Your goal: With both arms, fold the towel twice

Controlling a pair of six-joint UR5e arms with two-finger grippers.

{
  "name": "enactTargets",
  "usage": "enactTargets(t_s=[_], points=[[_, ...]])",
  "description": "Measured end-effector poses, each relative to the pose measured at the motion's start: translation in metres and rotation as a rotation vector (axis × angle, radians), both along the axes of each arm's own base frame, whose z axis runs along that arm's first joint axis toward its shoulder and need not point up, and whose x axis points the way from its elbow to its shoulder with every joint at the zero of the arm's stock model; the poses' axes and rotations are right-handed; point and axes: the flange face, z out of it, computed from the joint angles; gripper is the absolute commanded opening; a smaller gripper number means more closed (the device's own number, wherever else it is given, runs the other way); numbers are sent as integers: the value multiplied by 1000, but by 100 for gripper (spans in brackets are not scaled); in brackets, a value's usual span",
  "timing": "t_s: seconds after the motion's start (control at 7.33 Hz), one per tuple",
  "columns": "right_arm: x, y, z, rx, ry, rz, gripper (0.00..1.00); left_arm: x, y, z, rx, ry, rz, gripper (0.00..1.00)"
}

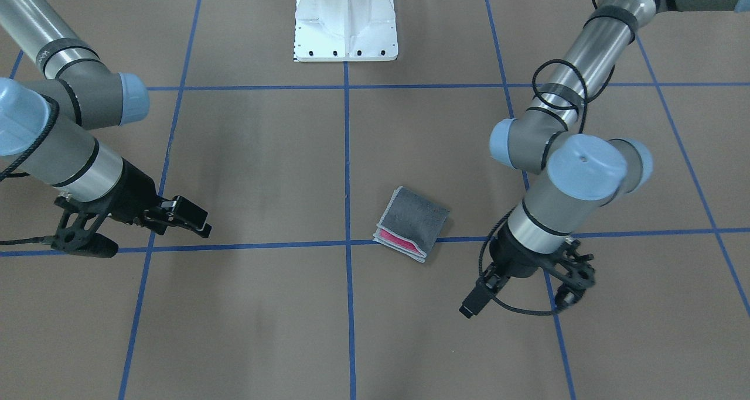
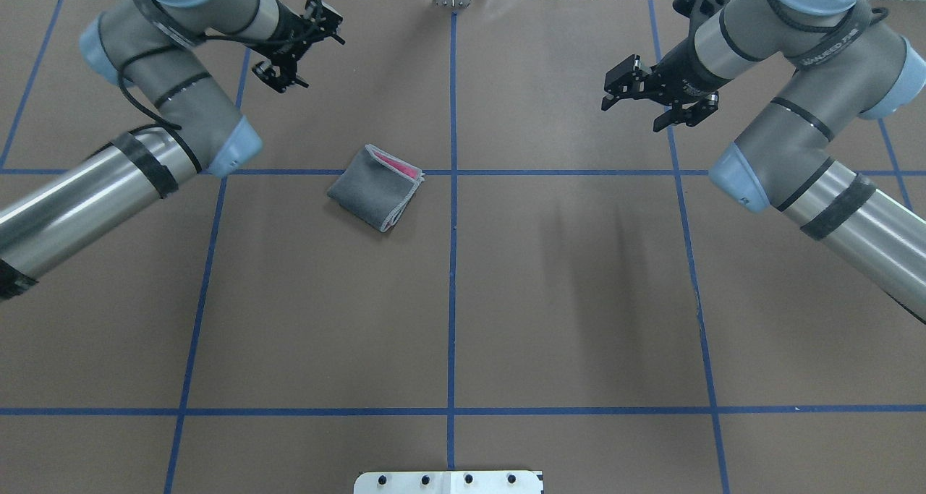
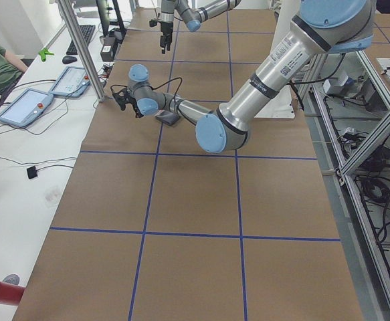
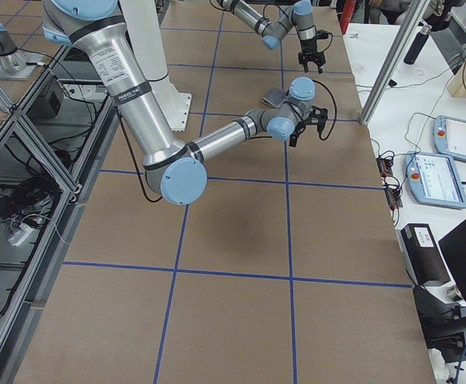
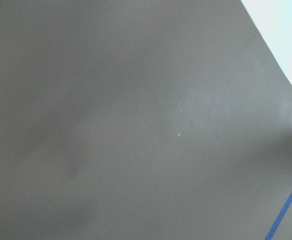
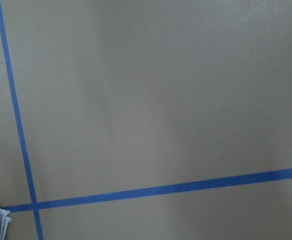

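**Mid-surface (image 1: 263,154), a folded towel (image 1: 412,224) lies free**

It rests well apart from both, nearer the left end effector (image 1: 473,301), which is open; the right end effector (image 2: 613,89) hovers released. Dark grey outside, pink peeping between layered edges. Of the wrist views, only the right catches its corner.

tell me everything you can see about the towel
The towel is a small terry cloth folded into a compact, roughly square packet. It is dark grey on the outside, with pink showing between the layers at its open edges and light grey stitched edging. It lies flat, turned at an angle to the grid. Part of it covers a blue tape line close to a crossing, in the robot's left half of the table. Nothing but the table touches it.
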Motion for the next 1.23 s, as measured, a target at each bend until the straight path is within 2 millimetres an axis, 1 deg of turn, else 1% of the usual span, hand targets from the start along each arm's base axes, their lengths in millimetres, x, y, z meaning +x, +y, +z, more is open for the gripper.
enactTargets(t_s=[0.14,0.27,0.41,0.55,0.68,0.82,0.95,1.09,1.23], points=[[26,-14,21,41,59,-17,100,-54,-6,18,87,-52,39,100],[56,-29,40,86,143,-55,100,-104,-4,44,188,-138,87,100],[91,-43,58,130,238,-106,100,-150,2,67,269,-241,143,100],[123,-52,76,163,325,-160,100,-192,7,87,331,-340,202,100],[152,-54,95,175,384,-200,100,-230,18,115,385,-426,270,100],[184,-48,116,159,381,-214,100,-266,35,145,430,-484,325,100],[215,-38,133,135,329,-207,100,-300,57,164,453,-493,348,100],[239,-25,152,121,295,-193,100,-329,85,180,464,-482,355,100],[261,-7,180,117,282,-170,100,-359,115,200,487,-484,377,100]])
